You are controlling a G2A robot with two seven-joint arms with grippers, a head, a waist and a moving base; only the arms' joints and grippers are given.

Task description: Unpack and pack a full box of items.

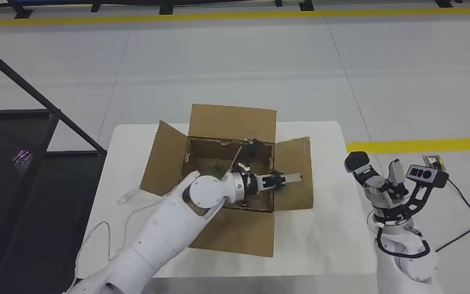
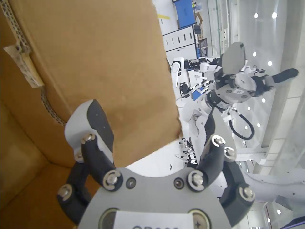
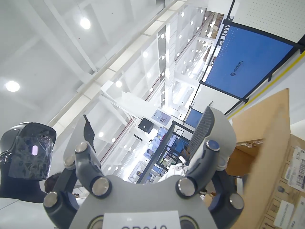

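Currently the left hand (image 1: 290,178) sits spread wide inside the box (image 1: 231,121), beside its side flap (image 1: 295,156)

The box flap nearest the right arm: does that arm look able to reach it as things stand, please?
Probably yes. The right gripper is open beside the table, with nothing standing between it and the flap; the left gripper is close to that flap, though.

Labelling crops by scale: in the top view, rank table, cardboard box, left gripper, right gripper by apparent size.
1. table
2. cardboard box
3. right gripper and left gripper: similar; the right one seems nearer the camera, so unranked.
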